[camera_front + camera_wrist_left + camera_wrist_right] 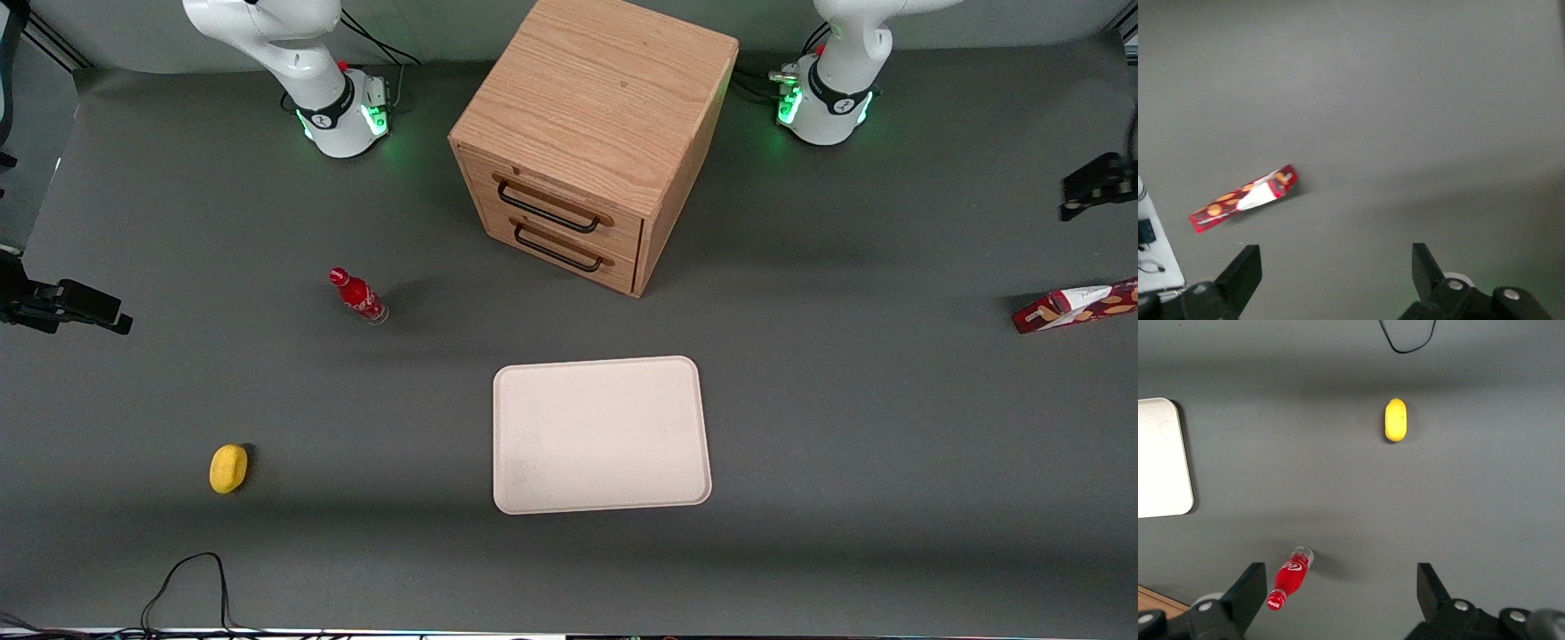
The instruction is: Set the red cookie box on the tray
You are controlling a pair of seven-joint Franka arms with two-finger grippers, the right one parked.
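The red cookie box (1078, 307) lies at the right edge of the front view, on the worktop (845, 400) toward the working arm's end, well apart from the tray (601, 435) at lower centre. The claw (1337, 273) hangs above bare worktop with its fingers spread wide and holding nothing. In the wrist view the box (1245, 198) sits off to one side of the open gap, its long axis slanted, so the claw likely needs shifting over and turning across its narrow width.
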